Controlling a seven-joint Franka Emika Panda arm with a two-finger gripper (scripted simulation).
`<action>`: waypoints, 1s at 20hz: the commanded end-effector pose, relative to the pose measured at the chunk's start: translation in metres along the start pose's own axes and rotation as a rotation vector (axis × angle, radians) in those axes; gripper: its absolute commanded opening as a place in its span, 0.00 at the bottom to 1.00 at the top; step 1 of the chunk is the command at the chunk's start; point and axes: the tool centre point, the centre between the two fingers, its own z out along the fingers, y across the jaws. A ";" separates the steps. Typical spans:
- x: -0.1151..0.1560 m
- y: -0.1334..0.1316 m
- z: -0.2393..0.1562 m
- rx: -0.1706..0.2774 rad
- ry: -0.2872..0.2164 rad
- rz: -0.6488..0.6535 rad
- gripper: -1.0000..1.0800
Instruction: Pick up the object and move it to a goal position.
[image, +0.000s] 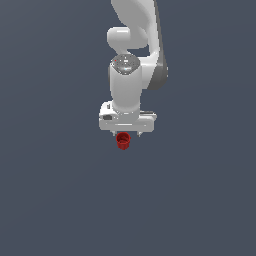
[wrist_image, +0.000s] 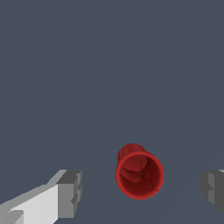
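Observation:
The object is a small red cup-like cylinder (image: 123, 140) with an open rim, lying on the dark grey floor right below the white gripper's body. In the wrist view the red cup (wrist_image: 139, 172) lies between my two grey fingertips, with its open rim facing the camera. My gripper (wrist_image: 142, 188) is open: one fingertip (wrist_image: 70, 192) stands well to one side of the cup and the other at the frame's edge, with clear gaps on both sides. In the exterior view the gripper (image: 128, 133) hangs straight above the cup; its fingers are mostly hidden.
The white arm (image: 132, 60) comes down from the top of the exterior view. The plain dark grey floor (image: 60, 190) surrounds the cup on all sides. No goal marker shows.

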 end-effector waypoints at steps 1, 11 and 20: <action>0.000 0.000 0.000 0.000 0.000 0.000 0.96; -0.003 0.037 -0.005 -0.009 -0.008 0.043 0.96; -0.004 0.035 -0.002 -0.008 -0.008 0.057 0.96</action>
